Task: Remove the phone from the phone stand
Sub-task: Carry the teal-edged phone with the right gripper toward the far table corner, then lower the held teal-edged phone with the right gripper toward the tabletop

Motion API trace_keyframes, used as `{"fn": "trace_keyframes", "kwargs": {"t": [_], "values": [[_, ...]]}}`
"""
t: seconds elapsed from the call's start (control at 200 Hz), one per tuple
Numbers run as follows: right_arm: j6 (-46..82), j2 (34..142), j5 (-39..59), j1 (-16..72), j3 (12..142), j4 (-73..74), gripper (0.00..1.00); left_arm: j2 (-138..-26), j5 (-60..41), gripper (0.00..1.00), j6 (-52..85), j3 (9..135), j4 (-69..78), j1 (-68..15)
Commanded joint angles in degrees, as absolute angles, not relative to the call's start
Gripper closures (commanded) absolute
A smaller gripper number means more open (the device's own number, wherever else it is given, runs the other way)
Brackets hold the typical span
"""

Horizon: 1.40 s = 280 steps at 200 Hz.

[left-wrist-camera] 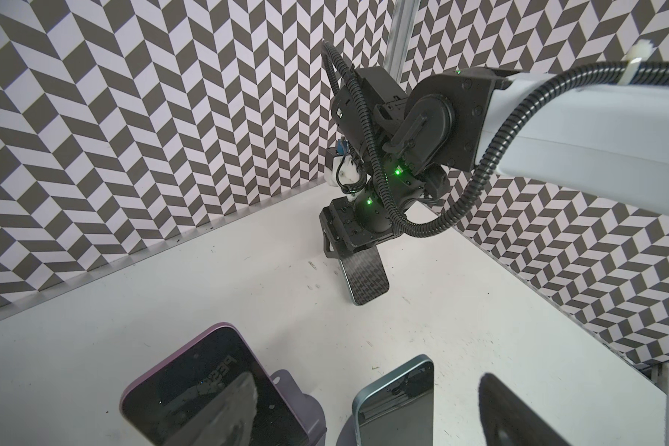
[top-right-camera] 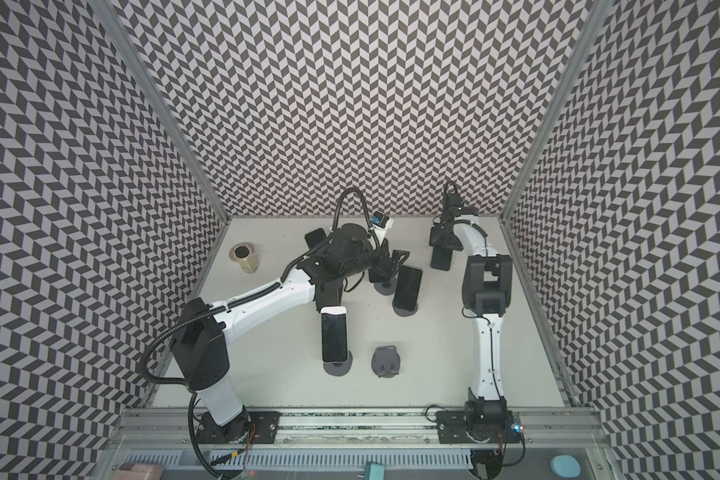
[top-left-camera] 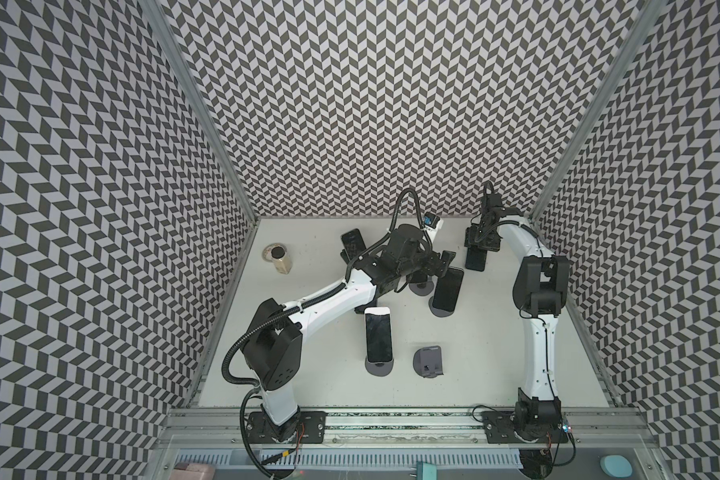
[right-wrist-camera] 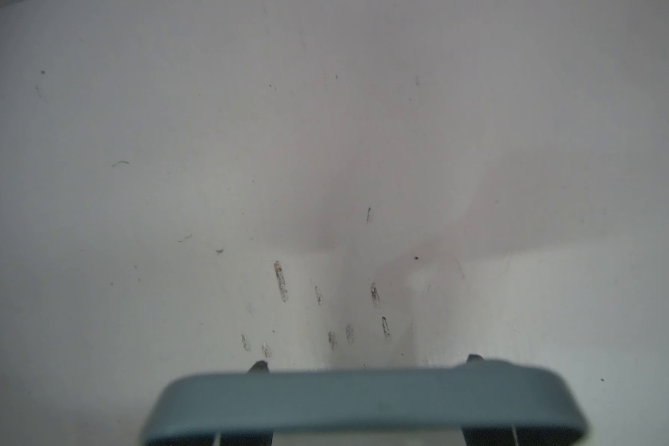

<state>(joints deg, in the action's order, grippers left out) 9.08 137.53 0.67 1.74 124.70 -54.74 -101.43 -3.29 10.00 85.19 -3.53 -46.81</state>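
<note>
One slim blue-edged phone (top-left-camera: 475,262), glossy dark screen, clamped in right pincer (top-left-camera: 479,249), left pincer (top-left-camera: 438,266) spread apart.

empty stand (top-left-camera: 430,361) sat on table (top-left-camera: 487,353), toward front edge. front phone (top-left-camera: 378,336) leaned on front stand (top-left-camera: 380,368), just left of empty stand. middle phone (top-left-camera: 447,291) on middle stand (top-left-camera: 443,312), right behind it, nudged right. another phone on its stand also behind it, touch left. back phone (top-left-camera: 351,241) way behind and left. jar (top-left-camera: 278,261) even further left and behind, near side wall (top-left-camera: 184,249). held phone (top-left-camera: 476,262) in right gripper (top-left-camera: 476,248), behind and right of empty stand, well apart.
</note>
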Motion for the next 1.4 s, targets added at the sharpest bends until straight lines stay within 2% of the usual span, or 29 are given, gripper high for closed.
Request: {"fn": "trace_keyframes", "kwargs": {"t": [0.0, 0.511, 0.851, 1.397], "values": [[9.32, 138.48, 0.07, 2.93, 127.37, -52.05, 0.53, -102.39, -4.63, 0.10, 10.63, 85.87, -3.12, -46.25], [9.23, 145.58, -3.39, 5.01, 135.42, -52.16, 0.53, -102.75, -6.49, 0.11, 11.16, 85.17, -3.33, -45.18], [7.00, 147.84, -7.87, 5.19, 135.61, -54.27, 0.51, -102.98, -6.83, 0.10, 11.31, 85.01, -3.43, -44.84], [6.49, 149.50, -8.25, 4.66, 133.29, -53.72, 0.47, -102.08, -6.94, 0.10, 12.19, 83.77, -3.79, -44.58]]}}
